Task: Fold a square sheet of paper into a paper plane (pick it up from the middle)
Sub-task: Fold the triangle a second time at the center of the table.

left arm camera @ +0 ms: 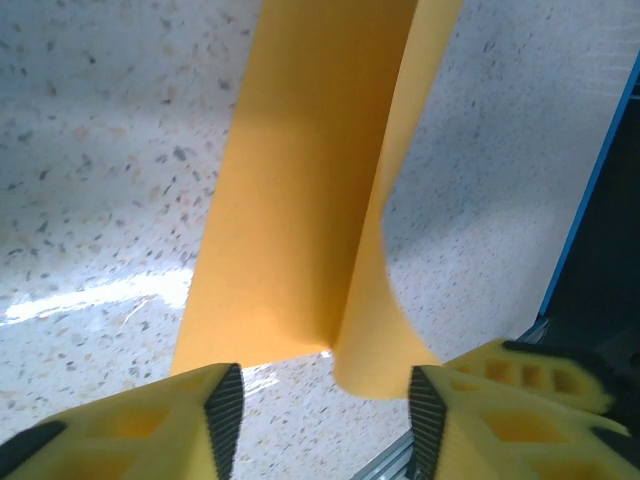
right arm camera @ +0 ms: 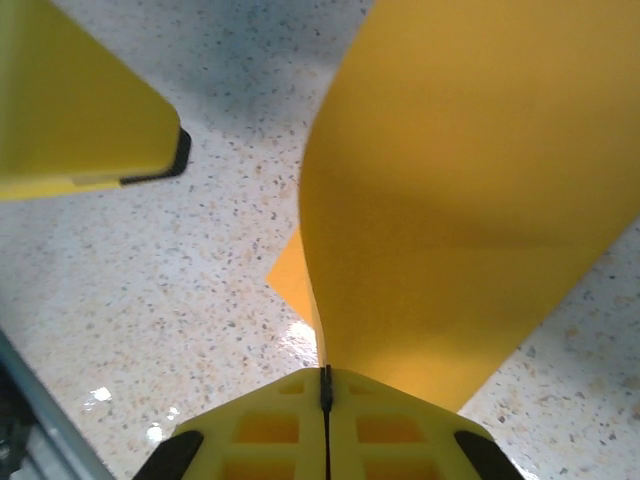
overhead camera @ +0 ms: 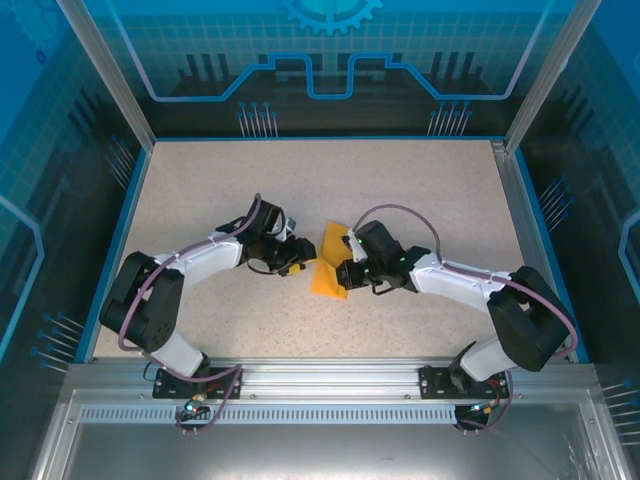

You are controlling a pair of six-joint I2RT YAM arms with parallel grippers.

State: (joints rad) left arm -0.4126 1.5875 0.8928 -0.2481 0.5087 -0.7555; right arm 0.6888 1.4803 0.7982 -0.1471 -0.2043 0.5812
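Right gripper pinches the square sheet of paper; left gripper, jaws apart, faces its fold.

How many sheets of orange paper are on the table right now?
1. The square sheet of paper lies in the middle of the table, partly curled up, one edge pinched in the shut right gripper; the left gripper is open near another edge. A second could hide beneath.

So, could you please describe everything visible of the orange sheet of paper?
The orange sheet of paper is thin, plain and matte, bent along one crease, one layer curling up. It sits mid-table between the arms. The right gripper is shut on one edge; the left gripper is open, fingers near another edge.
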